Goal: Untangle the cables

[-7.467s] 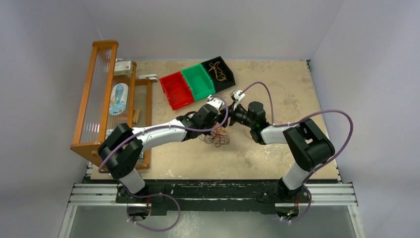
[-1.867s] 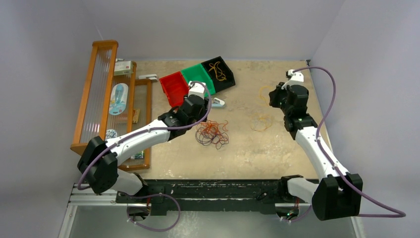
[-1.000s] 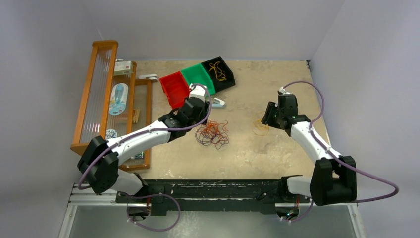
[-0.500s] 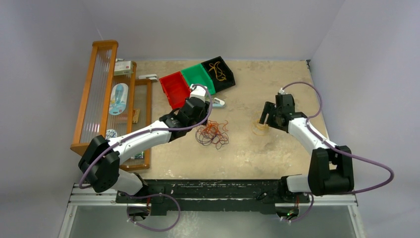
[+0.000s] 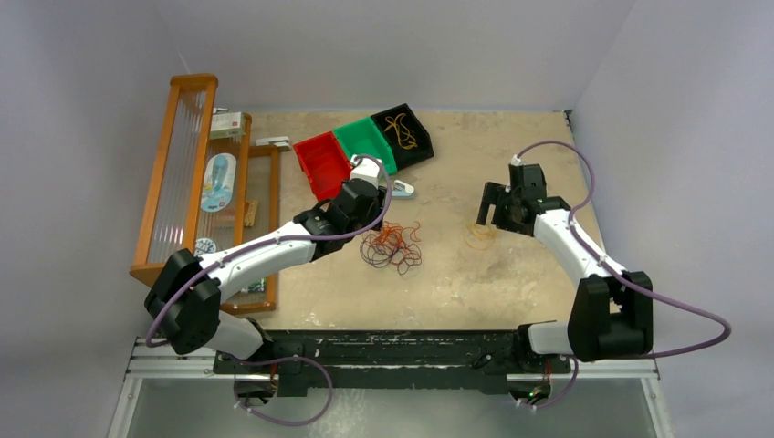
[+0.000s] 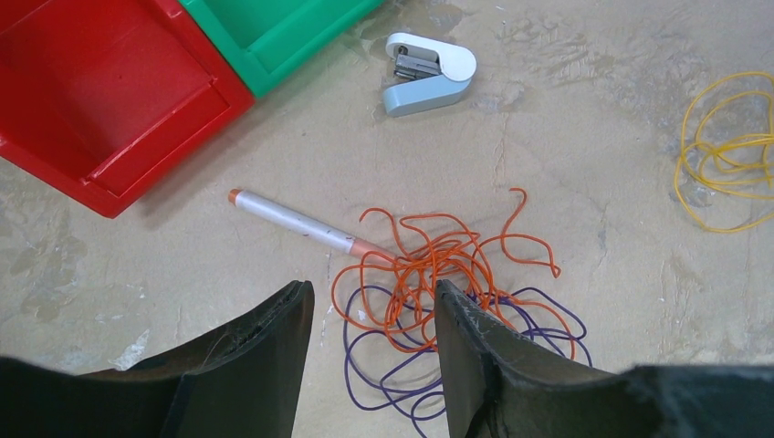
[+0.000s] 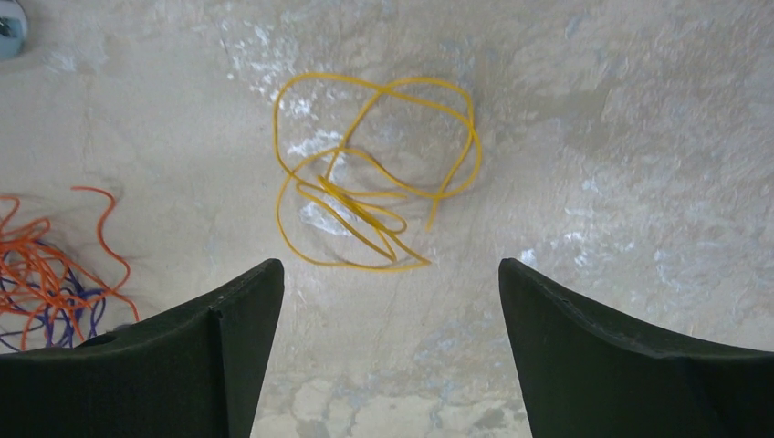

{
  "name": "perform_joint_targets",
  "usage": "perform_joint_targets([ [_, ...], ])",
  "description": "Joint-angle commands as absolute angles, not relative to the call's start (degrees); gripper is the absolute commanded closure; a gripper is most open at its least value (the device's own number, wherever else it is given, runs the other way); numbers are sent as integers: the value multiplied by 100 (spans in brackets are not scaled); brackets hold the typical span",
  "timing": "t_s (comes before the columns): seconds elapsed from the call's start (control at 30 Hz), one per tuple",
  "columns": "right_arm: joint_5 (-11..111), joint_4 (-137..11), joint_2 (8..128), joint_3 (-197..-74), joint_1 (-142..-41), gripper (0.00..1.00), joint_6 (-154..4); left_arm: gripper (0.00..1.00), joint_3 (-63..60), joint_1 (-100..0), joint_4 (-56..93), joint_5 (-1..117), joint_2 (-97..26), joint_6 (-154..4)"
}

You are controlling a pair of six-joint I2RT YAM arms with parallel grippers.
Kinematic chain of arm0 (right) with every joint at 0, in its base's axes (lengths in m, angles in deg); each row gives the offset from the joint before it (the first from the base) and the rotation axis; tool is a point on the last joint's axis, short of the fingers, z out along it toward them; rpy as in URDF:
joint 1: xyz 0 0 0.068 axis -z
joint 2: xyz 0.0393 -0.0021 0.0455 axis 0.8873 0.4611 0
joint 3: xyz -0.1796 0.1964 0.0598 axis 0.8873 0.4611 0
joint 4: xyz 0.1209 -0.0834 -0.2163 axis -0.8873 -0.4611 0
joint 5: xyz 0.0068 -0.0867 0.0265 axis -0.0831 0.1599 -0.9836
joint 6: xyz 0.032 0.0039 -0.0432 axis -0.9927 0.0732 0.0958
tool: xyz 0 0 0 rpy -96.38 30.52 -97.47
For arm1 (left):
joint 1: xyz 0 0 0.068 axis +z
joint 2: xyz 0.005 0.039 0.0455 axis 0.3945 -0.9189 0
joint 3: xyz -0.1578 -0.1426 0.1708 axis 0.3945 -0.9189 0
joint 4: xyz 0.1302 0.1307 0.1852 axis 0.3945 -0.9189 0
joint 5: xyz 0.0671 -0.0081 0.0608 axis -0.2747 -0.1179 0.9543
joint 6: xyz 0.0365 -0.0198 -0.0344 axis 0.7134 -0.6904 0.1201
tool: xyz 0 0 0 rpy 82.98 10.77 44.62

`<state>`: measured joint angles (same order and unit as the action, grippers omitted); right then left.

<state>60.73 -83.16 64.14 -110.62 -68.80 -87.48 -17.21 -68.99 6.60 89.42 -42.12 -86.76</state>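
The right hand (image 5: 488,214) has just opened wide, leaving the yellow cable (image 7: 360,208) free on the desk (image 5: 438,274); the half-open, empty left hand (image 6: 372,290) hangs over the orange and purple tangle (image 6: 438,274).

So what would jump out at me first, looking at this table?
A messy tangle of orange and purple cables lies mid-table, close to the open left gripper. To its right a yellow cable lies alone in loose loops, with the wide-open right gripper poised over it. A row of red, green and black bins sits at the far side.
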Motion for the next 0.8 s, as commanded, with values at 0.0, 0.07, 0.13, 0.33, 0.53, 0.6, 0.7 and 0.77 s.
perform_joint_targets([
  [0.0, 6008, -8976, 6228, -11296, -6878, 10, -8750, 49, -1578, -6876, 817, 8874, -4185, -8757],
  [0.07, 6032, -9080, 6303, -11290, -6878, 10, -8881, 49, -1578, -6875, 819, 8851, -4182, -8757],
  [0.13, 6069, -9053, 6440, -11279, -6878, 9, -8923, 49, -1588, -6872, 810, 8847, -4163, -8758],
  [0.33, 6327, -8414, 7032, -11214, -6870, 10, -9114, 49, -1604, -6874, 835, 8830, -4160, -8757],
  [0.53, 6771, -7642, 7461, -11302, -6869, 11, -9369, 49, -1542, -6875, 809, 8801, -4222, -8730],
  [0.6, 6812, -7373, 7524, -11265, -6869, 12, -9409, 49, -1519, -6876, 792, 8810, -4236, -8723],
  [0.7, 6884, -7142, 7663, -11261, -6869, 14, -9478, 49, -1519, -6867, 793, 8817, -4247, -8713],
  [0.77, 6977, -7080, 7796, -11274, -6869, 18, -9494, 49, -1509, -6868, 777, 8815, -4261, -8711],
])
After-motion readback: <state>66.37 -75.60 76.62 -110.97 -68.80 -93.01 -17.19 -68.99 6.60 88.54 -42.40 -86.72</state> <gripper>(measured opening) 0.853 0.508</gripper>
